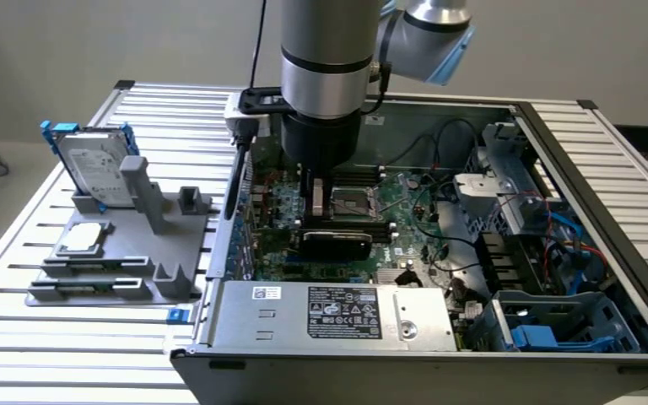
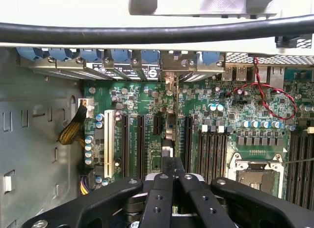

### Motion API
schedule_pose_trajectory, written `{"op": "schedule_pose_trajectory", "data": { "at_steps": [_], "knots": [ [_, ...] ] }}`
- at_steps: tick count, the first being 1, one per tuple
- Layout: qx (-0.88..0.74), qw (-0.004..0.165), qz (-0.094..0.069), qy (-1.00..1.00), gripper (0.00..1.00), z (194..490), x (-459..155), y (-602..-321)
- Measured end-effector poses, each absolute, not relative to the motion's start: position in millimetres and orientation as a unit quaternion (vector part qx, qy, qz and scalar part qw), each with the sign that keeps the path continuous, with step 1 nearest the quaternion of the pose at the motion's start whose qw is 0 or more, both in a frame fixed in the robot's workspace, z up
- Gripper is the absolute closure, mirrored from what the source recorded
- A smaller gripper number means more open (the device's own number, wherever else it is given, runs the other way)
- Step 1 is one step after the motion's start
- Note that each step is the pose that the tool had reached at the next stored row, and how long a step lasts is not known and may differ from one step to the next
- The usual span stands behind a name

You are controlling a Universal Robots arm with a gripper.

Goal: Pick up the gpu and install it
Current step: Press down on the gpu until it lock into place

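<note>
gpu (image 1: 333, 244) | edge-on, pinched between fingers (image 2: 186, 188) | over motherboard (image 2: 206, 98) slots

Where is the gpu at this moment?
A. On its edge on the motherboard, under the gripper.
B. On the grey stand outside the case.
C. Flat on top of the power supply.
A: the gpu stands on edge on the motherboard, directly under the shut gripper.
</note>
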State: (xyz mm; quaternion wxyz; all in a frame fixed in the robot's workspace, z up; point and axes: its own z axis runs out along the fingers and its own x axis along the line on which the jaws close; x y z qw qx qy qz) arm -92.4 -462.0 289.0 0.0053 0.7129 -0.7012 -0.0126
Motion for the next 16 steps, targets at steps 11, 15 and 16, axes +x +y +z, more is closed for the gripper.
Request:
{"op": "schedule_pose_trajectory", "data": {
  "at_steps": [11, 15, 16],
  "knots": [
    [0.713, 0.005, -0.013, -0.701, 0.89, 288.3, -92.3, -461.9],
    [0.713, 0.004, -0.012, -0.701, 0.89, 282.3, -92.3, -461.0],
    [0.713, 0.004, -0.012, -0.701, 0.89, 280.5, -92.3, -460.6]
  ]
}}
